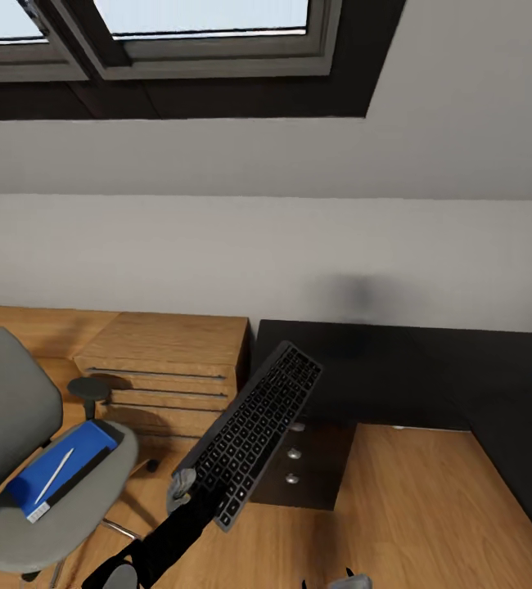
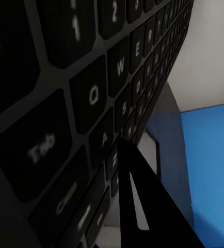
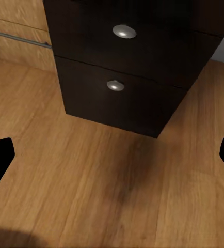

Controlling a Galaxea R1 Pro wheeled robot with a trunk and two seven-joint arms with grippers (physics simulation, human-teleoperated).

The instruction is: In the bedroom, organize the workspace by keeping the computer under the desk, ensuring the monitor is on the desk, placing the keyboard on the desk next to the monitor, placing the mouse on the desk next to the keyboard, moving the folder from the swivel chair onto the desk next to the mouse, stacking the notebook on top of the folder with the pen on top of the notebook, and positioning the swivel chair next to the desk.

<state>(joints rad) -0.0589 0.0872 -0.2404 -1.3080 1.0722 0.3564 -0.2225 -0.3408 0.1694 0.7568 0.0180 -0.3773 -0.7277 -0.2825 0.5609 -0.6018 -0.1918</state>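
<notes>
You're holding the slim dark-keyed keyboard w/ thin silver-grey frame [image 1: 254, 433] by its near short end, left gripper [image 1: 182, 489] clamped on that end, so the board is hanging tilted in the air w/ its far end rising toward the long glossy black desk [image 1: 397, 380]. Judging by that, you're carrying it up to set it on the desktop; gripping the end is leaving the whole length free to slide on, but it's also leaving a long lever that could sag or twist. In the left wrist view the keys [image 2: 94, 95] are filling the near field, one dark finger [image 2: 138, 206] pressing along the frame edge.

Right gripper [image 3: 112, 155] is idling low over the light wood floor [image 3: 91, 175], fingers wide apart, nothing between them, pointing at the black drawer unit [image 3: 138, 77] under the desk.

The flat bright blue folder [image 1: 61, 470] is lying on the seat of the grey upholstered swivel chair [image 1: 20, 458], near left, w/ a slim white pen-like stick [image 1: 55, 476] resting on it. Chair is standing apart from the desk, beside the low oak drawers [image 1: 172, 368].

Count: 1 keyboard, 1 folder, 1 chair, 1 desk, 1 pen-like stick; 3 round silver knobs on the black unit in the head view, 2 in the right wrist view.
</notes>
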